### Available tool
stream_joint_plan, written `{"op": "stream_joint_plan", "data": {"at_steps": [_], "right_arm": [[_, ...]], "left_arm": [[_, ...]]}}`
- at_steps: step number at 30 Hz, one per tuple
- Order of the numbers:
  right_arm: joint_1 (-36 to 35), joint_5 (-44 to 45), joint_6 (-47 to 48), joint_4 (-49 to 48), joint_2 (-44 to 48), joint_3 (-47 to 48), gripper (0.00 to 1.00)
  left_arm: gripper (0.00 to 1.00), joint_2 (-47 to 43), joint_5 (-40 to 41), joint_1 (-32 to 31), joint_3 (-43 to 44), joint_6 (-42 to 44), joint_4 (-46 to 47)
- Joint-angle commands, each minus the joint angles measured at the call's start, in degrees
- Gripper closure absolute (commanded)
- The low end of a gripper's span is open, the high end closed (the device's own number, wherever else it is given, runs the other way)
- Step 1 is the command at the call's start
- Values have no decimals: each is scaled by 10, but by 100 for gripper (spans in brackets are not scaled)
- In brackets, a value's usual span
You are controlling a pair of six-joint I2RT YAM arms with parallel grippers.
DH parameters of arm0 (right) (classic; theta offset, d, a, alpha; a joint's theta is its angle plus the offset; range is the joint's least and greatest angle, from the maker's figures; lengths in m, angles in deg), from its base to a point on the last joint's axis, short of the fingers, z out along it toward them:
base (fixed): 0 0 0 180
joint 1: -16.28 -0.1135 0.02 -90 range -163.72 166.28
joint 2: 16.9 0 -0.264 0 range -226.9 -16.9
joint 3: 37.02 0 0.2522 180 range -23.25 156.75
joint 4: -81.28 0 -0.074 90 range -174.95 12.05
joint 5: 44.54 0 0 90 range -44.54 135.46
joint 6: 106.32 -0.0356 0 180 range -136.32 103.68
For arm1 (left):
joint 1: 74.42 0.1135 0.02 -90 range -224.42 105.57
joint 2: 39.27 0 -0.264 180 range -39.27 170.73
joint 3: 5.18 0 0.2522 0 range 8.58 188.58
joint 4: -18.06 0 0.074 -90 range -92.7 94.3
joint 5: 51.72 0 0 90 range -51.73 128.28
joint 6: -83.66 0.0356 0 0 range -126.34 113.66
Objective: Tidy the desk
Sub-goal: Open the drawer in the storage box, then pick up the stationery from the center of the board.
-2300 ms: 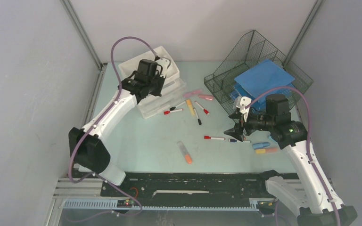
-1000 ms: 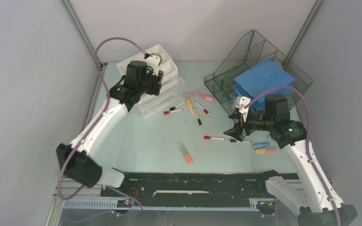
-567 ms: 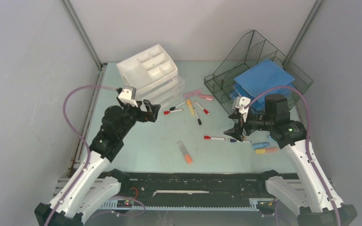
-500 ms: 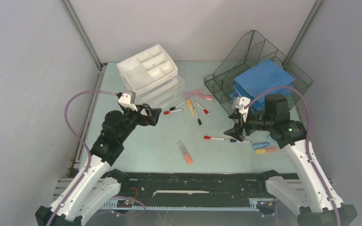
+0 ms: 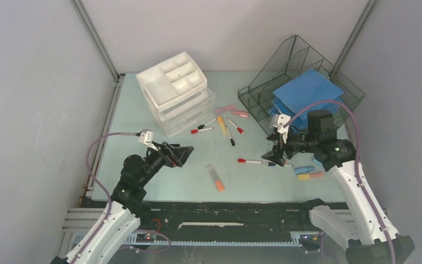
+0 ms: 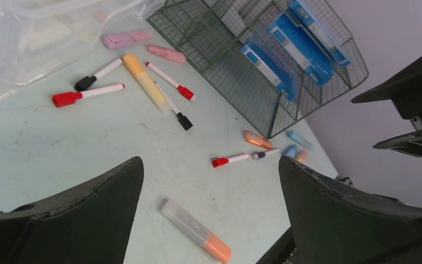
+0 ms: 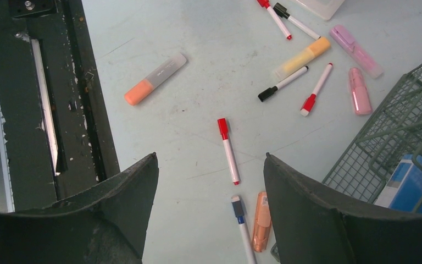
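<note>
Desk (image 5: 253, 187): pale mint green, with a black rail (image 5: 225, 212) along the near edge. Drawer unit (image 5: 175, 91): white. Tray (image 5: 307, 55): dark wire mesh, containing blue folders (image 5: 306, 91). Marker (image 7: 228, 151): white barrel, red cap. Highlighter (image 7: 155, 78): pale grey body, orange cap. Cables (image 5: 96, 165): purple.

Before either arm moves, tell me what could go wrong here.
1. The open right gripper hovers over the red-capped marker; the blue-capped pen and orange highlighter lie close by, so closing might catch or scatter them.
2. The wire-mesh tray stands right beside that arm; a swing could strike it.
</note>
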Motion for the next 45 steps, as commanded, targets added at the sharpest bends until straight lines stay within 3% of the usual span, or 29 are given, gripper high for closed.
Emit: {"op": "stream_joint_plan", "data": {"at_steps": [1, 10, 23, 29, 35, 39, 45], "right_arm": [[8, -16, 20, 8, -1, 1, 22], [25, -30, 34, 19, -2, 1, 22], [42, -47, 60, 39, -16, 1, 21], [89, -88, 130, 94, -26, 1, 17], [94, 41, 175, 196, -46, 1, 12], [144, 101, 185, 254, -56, -8, 13], [192, 237, 192, 209, 15, -86, 11]], "left_arm": [[0, -7, -42, 2, -30, -69, 75], [0, 17, -70, 0, -91, -119, 130], [0, 6, -67, -9, -117, -131, 132], [0, 17, -21, -56, -99, -102, 106], [0, 42, 37, -99, -75, -48, 66], [0, 54, 57, -99, -58, 7, 43], [0, 63, 71, -99, -53, 58, 54]]}}
